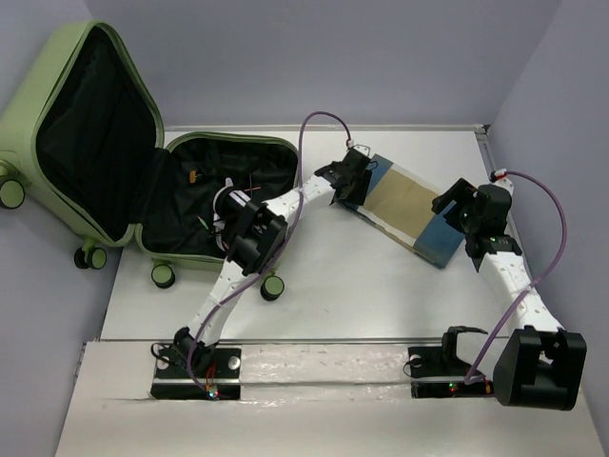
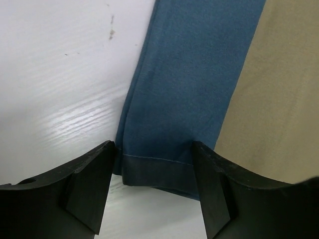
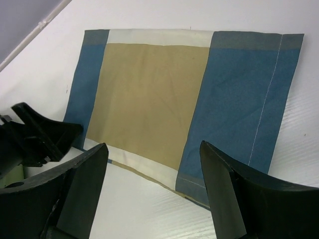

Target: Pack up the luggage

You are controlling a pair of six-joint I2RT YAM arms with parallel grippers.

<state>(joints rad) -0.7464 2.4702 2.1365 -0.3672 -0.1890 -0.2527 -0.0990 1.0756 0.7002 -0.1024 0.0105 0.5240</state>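
Observation:
The luggage [image 1: 29, 119] is a light-green suitcase lying open at the far left, its lid propped up and its black lining showing. A flat folded blue-and-tan cloth [image 1: 409, 205] lies on the white table to the right of it. My left gripper [image 1: 357, 186] hangs open at the cloth's left end. In the left wrist view the cloth's blue hemmed corner [image 2: 189, 74] lies between the spread left gripper [image 2: 154, 149] fingers, not pinched. My right gripper [image 1: 455, 221] is open at the cloth's right end, and the cloth [image 3: 149, 94] lies just beyond the right gripper [image 3: 153, 149].
Small dark items with thin wires [image 1: 224, 200] lie in the suitcase's lower half, under my left arm. The table's far edge [image 1: 419, 128] meets the back wall and the right wall stands close by. My left gripper's fingers [image 3: 40, 134] show in the right wrist view.

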